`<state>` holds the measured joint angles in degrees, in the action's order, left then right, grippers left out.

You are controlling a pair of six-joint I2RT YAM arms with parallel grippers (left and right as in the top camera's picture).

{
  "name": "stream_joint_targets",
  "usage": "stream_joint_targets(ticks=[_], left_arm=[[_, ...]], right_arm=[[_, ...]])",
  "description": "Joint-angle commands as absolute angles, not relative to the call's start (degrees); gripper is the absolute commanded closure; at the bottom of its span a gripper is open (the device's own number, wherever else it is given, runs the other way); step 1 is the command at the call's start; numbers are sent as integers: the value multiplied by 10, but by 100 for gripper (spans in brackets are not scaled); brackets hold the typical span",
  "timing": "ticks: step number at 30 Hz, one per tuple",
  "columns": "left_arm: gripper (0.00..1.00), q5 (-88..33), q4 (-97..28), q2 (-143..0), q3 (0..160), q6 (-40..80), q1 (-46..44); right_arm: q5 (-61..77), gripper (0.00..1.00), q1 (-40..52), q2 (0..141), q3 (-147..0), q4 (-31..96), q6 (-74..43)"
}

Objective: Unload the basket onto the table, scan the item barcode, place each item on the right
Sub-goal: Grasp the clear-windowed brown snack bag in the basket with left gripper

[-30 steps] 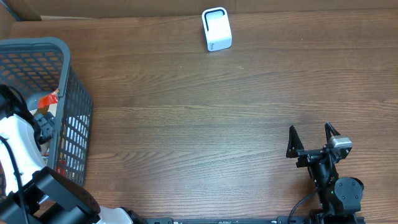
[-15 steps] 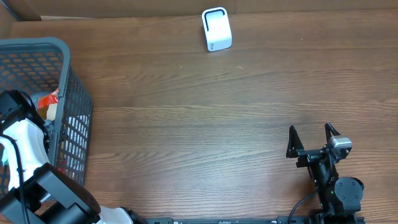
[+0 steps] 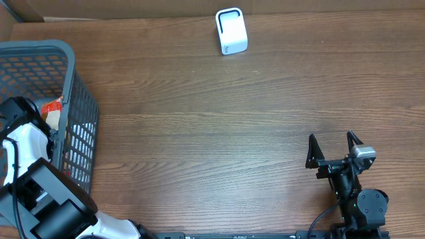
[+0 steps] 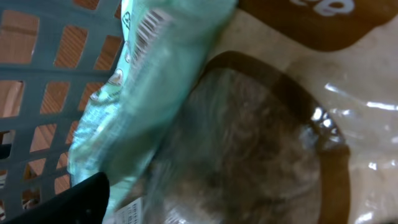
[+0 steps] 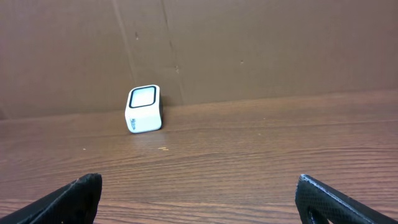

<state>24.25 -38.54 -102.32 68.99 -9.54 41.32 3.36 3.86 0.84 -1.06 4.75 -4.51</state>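
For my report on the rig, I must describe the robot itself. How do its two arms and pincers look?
The left arm has a white shell between black joints, with a black cable along it. The right arm is all black, with a small silver block near its wrist and a green light lower down. The right pincer has two thin, pointed black fingers.
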Motion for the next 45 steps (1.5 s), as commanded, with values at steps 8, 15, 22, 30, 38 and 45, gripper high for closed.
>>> stream_joint_targets(ticks=[8,15,22,30,38,45], left_arm=[[56,263,-340,-1059,693,-75,396],[96,263,-379,-1055,716,-75,369],[96,256,-439,-1016,774,-34,339],[96,193,-499,-919,868,16,337],[96,110,-545,-780,898,56,337],[96,-108,-568,-667,898,34,313]], right_arm=[[26,0,41,2,-4,45,-49],[26,0,41,2,-4,45,-49],[26,0,41,2,-4,45,-49],[26,0,41,2,-4,45,-49],[26,0,41,2,-4,45,-49],[26,0,41,2,-4,45,-49]])
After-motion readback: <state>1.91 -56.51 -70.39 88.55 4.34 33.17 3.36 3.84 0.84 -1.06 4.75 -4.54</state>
